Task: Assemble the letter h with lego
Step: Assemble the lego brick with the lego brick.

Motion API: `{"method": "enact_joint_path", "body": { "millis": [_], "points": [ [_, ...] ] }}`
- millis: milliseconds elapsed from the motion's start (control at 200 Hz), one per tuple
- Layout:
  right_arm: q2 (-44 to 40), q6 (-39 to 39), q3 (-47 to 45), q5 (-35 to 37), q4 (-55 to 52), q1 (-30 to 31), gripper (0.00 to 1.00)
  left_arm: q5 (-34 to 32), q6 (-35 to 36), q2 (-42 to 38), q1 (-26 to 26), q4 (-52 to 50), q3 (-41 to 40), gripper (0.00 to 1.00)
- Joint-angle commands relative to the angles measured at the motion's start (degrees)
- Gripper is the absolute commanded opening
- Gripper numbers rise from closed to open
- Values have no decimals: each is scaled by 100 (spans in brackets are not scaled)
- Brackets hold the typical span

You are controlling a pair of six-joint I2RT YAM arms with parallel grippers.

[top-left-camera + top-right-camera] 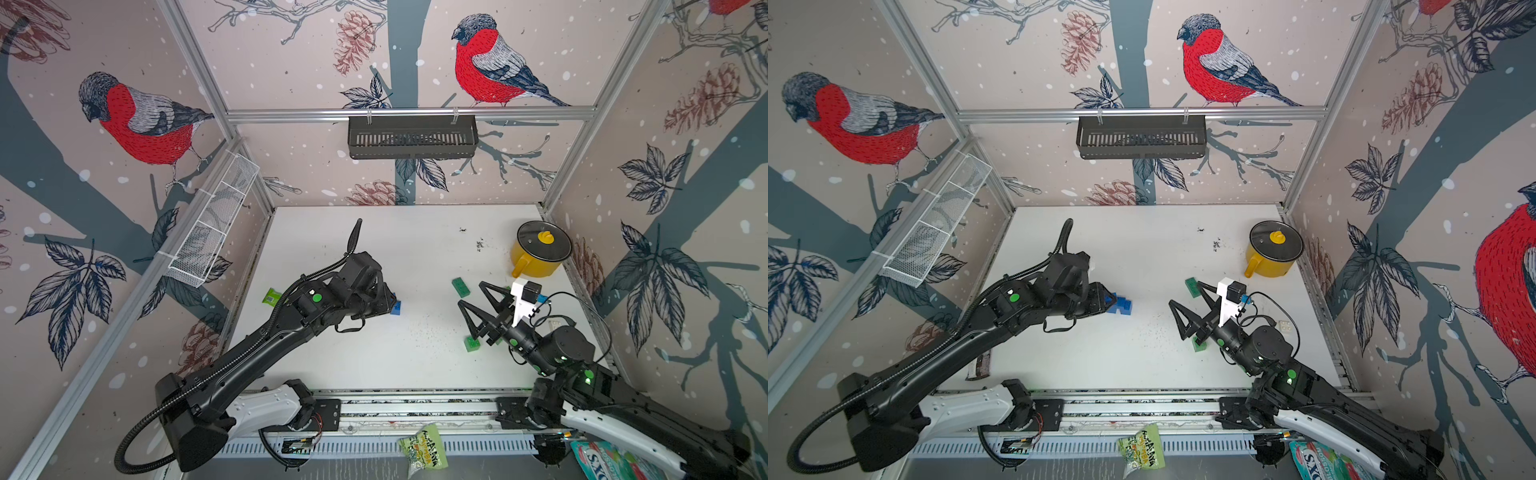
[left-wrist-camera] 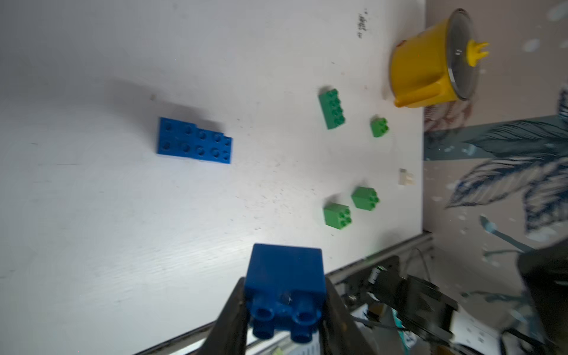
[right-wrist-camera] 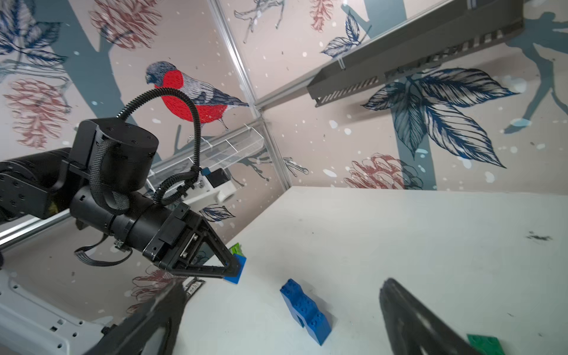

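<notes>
My left gripper [image 2: 285, 310] is shut on a blue square lego brick [image 2: 285, 276], studs toward the camera; in the right wrist view this brick [image 3: 237, 272] hangs well above the table. Beside it a blue stepped assembly [image 1: 1122, 306] of joined bricks lies on the white table [image 1: 374, 353]. My right gripper [image 1: 471, 295] stands wide open and empty, raised near a green oblong brick [image 1: 461, 286]. Green square bricks [image 2: 337, 215] [image 2: 365, 198] [image 2: 379, 126] and a white brick [image 2: 406, 176] lie at the table's right side.
A yellow pot with a lid [image 1: 540, 249] stands at the back right. A flat light-green packet [image 1: 273, 296] lies by the left arm. A black basket [image 1: 411, 137] hangs on the back wall, a white mesh basket [image 1: 212, 232] on the left wall. Snack bags [image 1: 424, 453] lie below the front rail.
</notes>
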Motion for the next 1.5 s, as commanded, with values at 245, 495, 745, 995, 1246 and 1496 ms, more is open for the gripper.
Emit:
{"method": "enact_joint_path", "body": {
  "millis": [245,495,745,995,1246,1496],
  "points": [
    [146,-39,-10,63,-372,13,100,-2079,1345,1533,231,-1597,768,0],
    [517,-172,46,-290,-370,30,100,-1915,1647,2569,238,-1902,1437,0],
    [632,-197,95,-372,-446,70,99,-1025,1960,3043,545,-1934,1856,0],
    [749,-191,133,-387,-544,139,99,-376,2119,3560,802,-2335,2348,0],
    [814,-245,130,-387,-543,232,99,-451,2190,3895,800,-2580,2653,0],
    [851,-273,141,-389,-552,320,99,-495,2212,4083,795,-2613,2736,0]
  ]
}}
